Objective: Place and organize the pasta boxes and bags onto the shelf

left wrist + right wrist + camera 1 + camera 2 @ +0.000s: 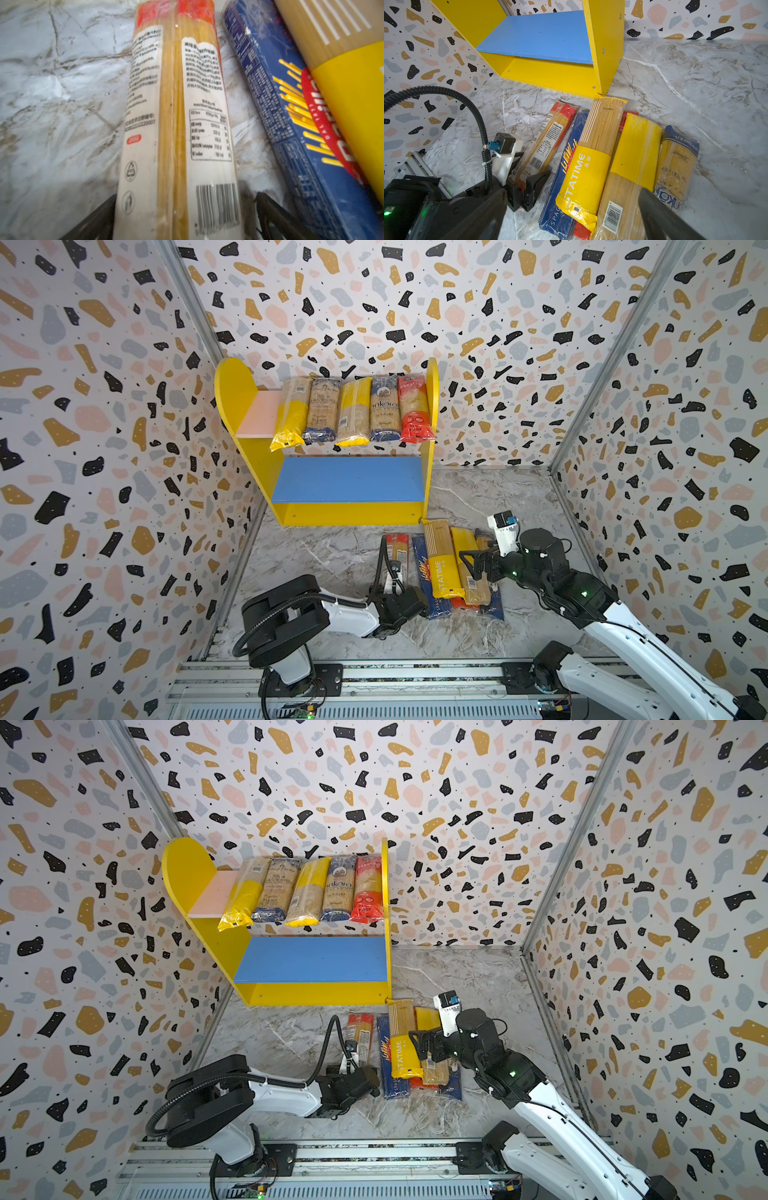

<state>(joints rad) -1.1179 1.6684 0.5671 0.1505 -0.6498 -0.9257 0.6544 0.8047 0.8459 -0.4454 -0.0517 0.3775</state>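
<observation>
Left wrist, fingers: the left fingers (91, 220) stand spread wide, one on each side of the red-ended bag (176, 104), at its barcode end. One tip sits at the bag's edge and the other stands a little clear of it. No squeeze shows.
Left wrist, neighbours: the red-ended bag lies flat on the table (52, 104). The Barilla box (280, 135) lies beside it, apart, with the yellow-banded bag (353, 99) resting on the box.
Right wrist, fingers: the right fingers (660, 214) gape wide and hold nothing. The pile lies below them, the yellow-banded bag between the tips and the blue-ended bag (677, 162) beside one tip.
Right wrist, left fingers: they bracket the red-ended bag's near end.
Right wrist, shelf: the yellow-banded bag's far end reaches the right front foot of the shelf (550, 76).
Top views, shelf: it stands at the table's far edge, toward the far left corner. In both top views five pasta bags (353, 410) lie side by side on its pink upper board.
Top views, loose packs: they lie mid-table, right of centre. The red-ended bag is leftmost and points toward the shelf.
</observation>
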